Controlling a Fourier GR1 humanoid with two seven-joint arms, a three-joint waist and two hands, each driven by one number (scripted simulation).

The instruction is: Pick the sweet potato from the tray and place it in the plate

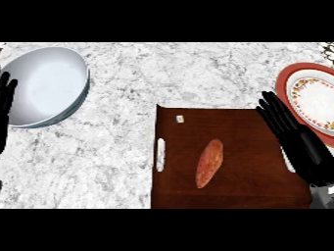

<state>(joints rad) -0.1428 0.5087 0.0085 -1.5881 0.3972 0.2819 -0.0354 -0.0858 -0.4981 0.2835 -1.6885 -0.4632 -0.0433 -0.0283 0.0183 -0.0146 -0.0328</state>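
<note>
While sweet potato lies on tray, right hand fingers released, apart.

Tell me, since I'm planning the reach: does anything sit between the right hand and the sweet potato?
Nothing visible does. The orange sweet potato lies alone on the dark brown wooden tray; only bare tray separates it from the open black right hand at the tray's right edge.

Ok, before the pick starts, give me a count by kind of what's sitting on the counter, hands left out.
Sweet potato: 1, lying on the tray
Brown tray: 1
Plate with red rim: 1, at the right edge
White bowl: 1, at the far left
Total: 4
</note>
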